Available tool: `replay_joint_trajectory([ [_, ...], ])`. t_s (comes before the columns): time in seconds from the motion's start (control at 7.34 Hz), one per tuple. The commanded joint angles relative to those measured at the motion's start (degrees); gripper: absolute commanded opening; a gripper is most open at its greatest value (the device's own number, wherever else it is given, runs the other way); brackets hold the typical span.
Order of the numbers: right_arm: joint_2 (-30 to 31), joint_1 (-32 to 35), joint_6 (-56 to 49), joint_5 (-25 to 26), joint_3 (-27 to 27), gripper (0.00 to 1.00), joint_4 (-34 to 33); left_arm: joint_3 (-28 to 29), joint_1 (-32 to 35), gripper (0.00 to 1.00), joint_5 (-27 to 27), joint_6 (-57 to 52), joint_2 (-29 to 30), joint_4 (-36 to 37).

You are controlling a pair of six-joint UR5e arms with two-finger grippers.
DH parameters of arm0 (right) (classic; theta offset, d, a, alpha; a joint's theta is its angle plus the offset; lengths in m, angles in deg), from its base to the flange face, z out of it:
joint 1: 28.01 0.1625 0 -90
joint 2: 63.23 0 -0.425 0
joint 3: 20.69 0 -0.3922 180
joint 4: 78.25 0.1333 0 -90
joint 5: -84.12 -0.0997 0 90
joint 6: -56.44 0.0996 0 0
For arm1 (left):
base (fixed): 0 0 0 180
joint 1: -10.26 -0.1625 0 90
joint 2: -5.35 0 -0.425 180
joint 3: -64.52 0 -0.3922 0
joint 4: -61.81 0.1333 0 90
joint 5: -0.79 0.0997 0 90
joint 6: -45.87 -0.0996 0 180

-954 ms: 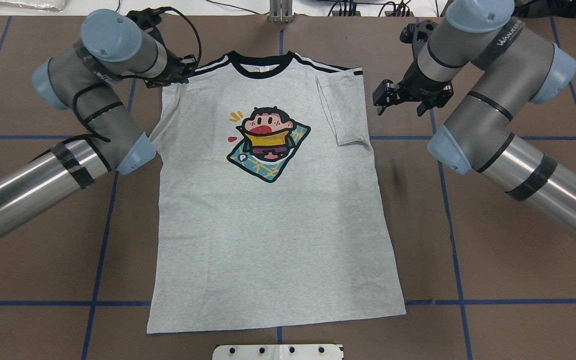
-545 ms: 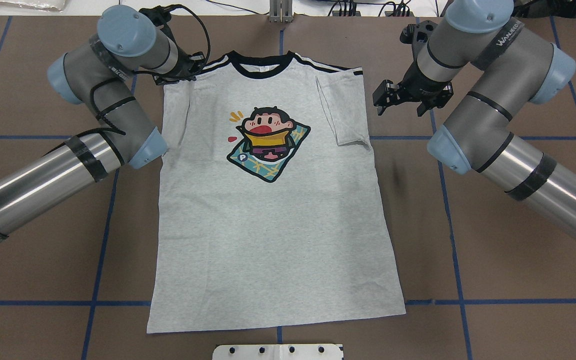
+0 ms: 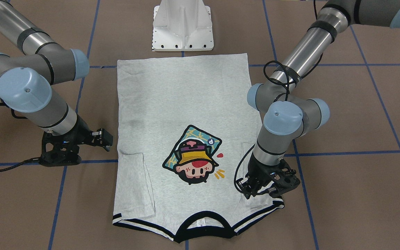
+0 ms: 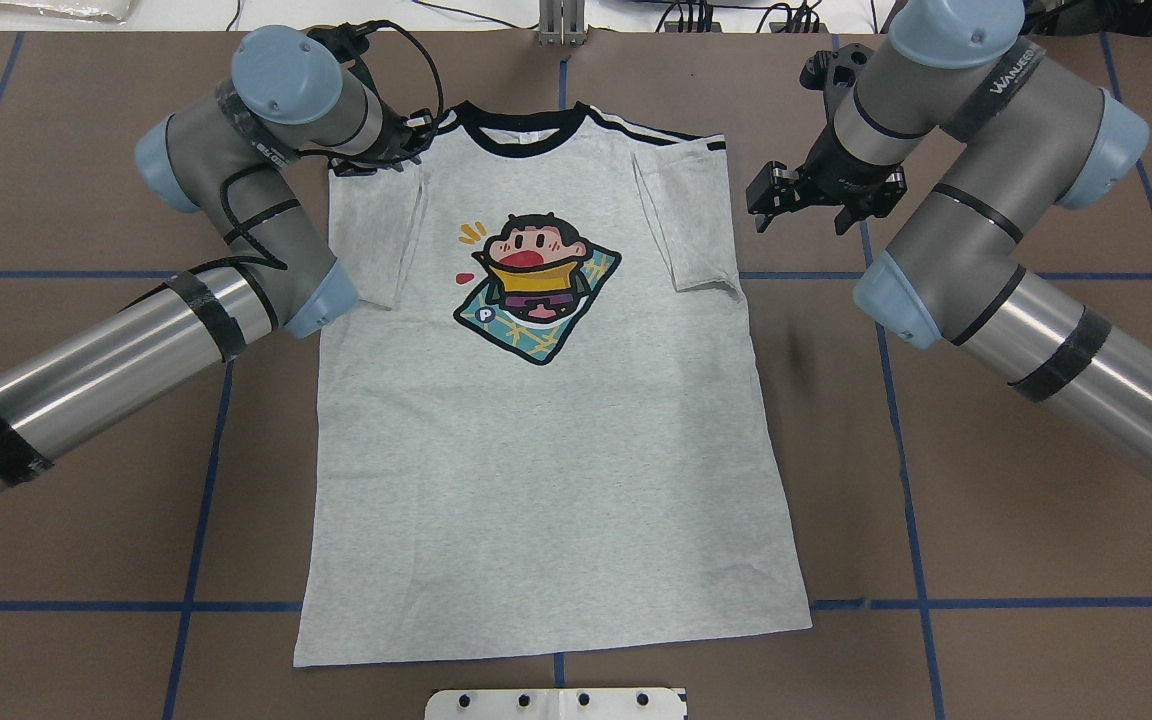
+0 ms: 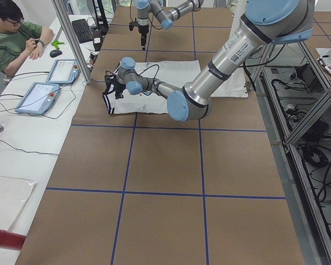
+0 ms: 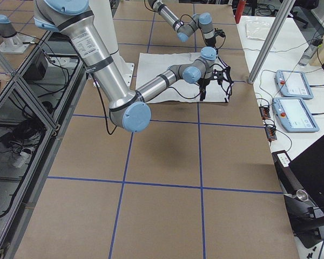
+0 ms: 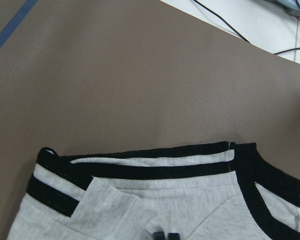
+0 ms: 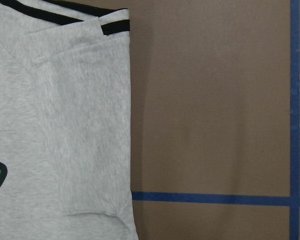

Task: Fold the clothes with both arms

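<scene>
The grey T-shirt lies flat and front up on the brown table, collar at the far side. Both sleeves are folded in over the chest: one sleeve lies loose on the right, the other sleeve on the left. My left gripper is low at the striped left shoulder, and in the left wrist view its fingertips are just starting to open at the sleeve cloth. My right gripper hovers open beside the right shoulder, off the shirt; no finger shows in its wrist view.
The white pedestal base stands at the shirt's hem. Blue tape lines cross the table. Beyond the far edge, a person sits at a white desk with tablets and a metal post.
My left arm has swung toward the shirt's middle, drawing the left sleeve over onto the chest. The right arm and the rest of the shirt have stayed put.
</scene>
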Motion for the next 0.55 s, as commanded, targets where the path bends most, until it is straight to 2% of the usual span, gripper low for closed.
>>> replay_joint_trajectory([
  [0.0,0.0,-0.02,0.0,0.03,0.22,1.0,0.0,-0.66,-0.16,1.0,-0.09,-0.91,-0.11,-0.09],
  [0.27,0.35,-0.02,0.09,0.03,0.31,1.0,1.31,-5.64,0.1,1.0,-0.61,-2.23,-2.89,0.26],
  [0.41,0.61,-0.02,0.18,-0.06,0.23,1.0,1.75,-11.24,0.19,1.0,-1.57,-3.8,-7.18,0.61],
])
